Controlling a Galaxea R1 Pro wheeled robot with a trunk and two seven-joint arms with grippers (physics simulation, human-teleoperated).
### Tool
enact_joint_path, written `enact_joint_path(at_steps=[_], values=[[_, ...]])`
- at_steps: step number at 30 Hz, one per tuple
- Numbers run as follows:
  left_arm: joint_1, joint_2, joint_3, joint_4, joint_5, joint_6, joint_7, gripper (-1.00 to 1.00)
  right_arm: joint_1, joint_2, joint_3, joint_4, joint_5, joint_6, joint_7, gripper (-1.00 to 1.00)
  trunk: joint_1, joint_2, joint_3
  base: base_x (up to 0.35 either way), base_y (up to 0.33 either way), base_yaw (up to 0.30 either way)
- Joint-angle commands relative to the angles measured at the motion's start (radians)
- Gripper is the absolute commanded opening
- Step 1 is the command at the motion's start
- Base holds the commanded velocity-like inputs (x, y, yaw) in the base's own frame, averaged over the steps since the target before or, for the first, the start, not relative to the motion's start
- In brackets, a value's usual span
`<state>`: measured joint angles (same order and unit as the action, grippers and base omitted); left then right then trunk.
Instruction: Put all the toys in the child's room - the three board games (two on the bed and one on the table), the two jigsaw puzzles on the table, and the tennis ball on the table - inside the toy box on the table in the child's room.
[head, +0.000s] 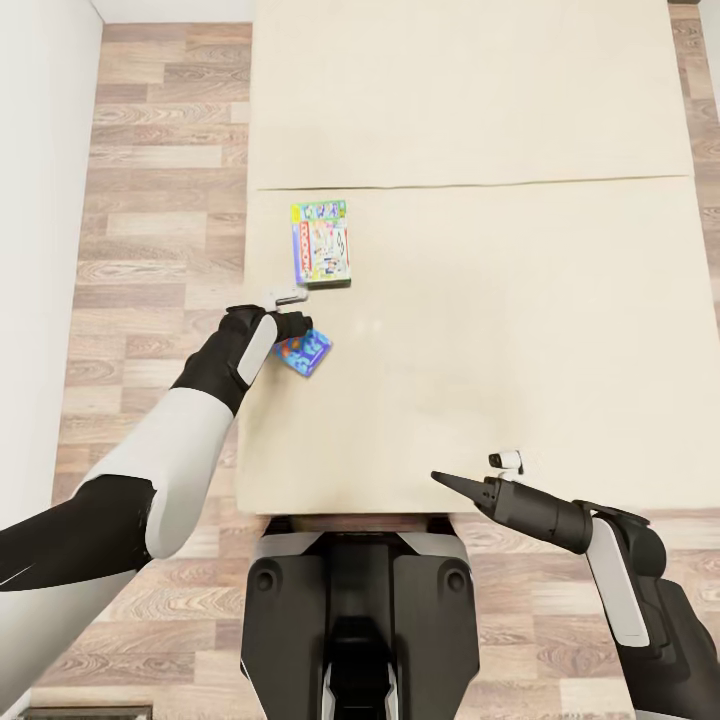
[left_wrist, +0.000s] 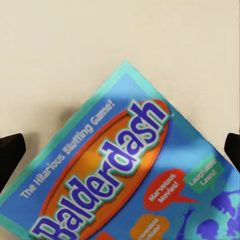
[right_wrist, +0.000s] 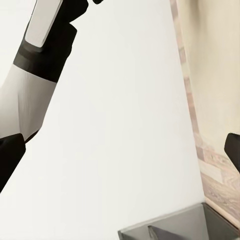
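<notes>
Two board games lay on the bed, both toward its left side in the head view. At the far left, a white wall ran beside a strip of wood-plank floor. The left arm reached from there over the bed's edge, and the left gripper hung just above the nearer game, a blue Balderdash box lying turned at an angle on the beige sheet. In the left wrist view that box sat between the two dark fingertips, which stood spread wide at either side and did not touch it. Just beyond the gripper, farther up the bed, the second game, a Monopoly box with a green border, lay flat and roughly square to the bed's edge, apart from the blue one. A faint seam crossed the sheet behind it. Toward the right, the right gripper hovered near the bed's near edge, empty, with its fingers pointing left. In the right wrist view its fingertips were spread wide apart, with the white wall beyond.
</notes>
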<state>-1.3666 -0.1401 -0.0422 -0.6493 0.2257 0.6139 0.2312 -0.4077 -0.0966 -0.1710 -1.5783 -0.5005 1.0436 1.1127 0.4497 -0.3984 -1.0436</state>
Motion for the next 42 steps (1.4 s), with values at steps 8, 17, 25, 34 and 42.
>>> enact_joint_path(at_steps=[8, 17, 25, 34, 42], values=[[0.0, 0.001, -0.004, -0.001, 0.011, 0.004, 0.012, 1.0, 0.0, 0.0, 0.0, 0.0, 0.002, 0.004, 0.004, 1.0, 0.0, -0.002, -0.001, -0.226, 0.0, 0.0], [0.0, 0.0, -0.005, -0.001, 0.01, 0.004, 0.015, 1.0, 0.0, 0.0, -0.001, 0.0, 0.002, 0.004, 0.004, 1.0, 0.0, -0.002, -0.001, -0.215, -0.003, 0.0], [0.0, 0.0, -0.006, -0.001, 0.009, 0.003, 0.016, 1.0, 0.0, 0.0, -0.002, 0.0, 0.002, 0.004, 0.004, 1.0, 0.0, -0.002, -0.001, -0.199, -0.075, 0.0], [0.0, 0.0, -0.007, -0.001, 0.009, 0.003, 0.016, 1.0, 0.0, 0.0, -0.001, 0.0, 0.002, 0.004, 0.004, 1.0, 0.0, -0.002, -0.001, -0.19, -0.063, 0.0], [0.0, 0.0, -0.007, -0.001, 0.009, 0.003, 0.016, 1.0, 0.0, 0.0, -0.002, 0.0, 0.002, 0.004, 0.004, 1.0, 0.0, -0.002, -0.001, -0.182, -0.067, 0.0]])
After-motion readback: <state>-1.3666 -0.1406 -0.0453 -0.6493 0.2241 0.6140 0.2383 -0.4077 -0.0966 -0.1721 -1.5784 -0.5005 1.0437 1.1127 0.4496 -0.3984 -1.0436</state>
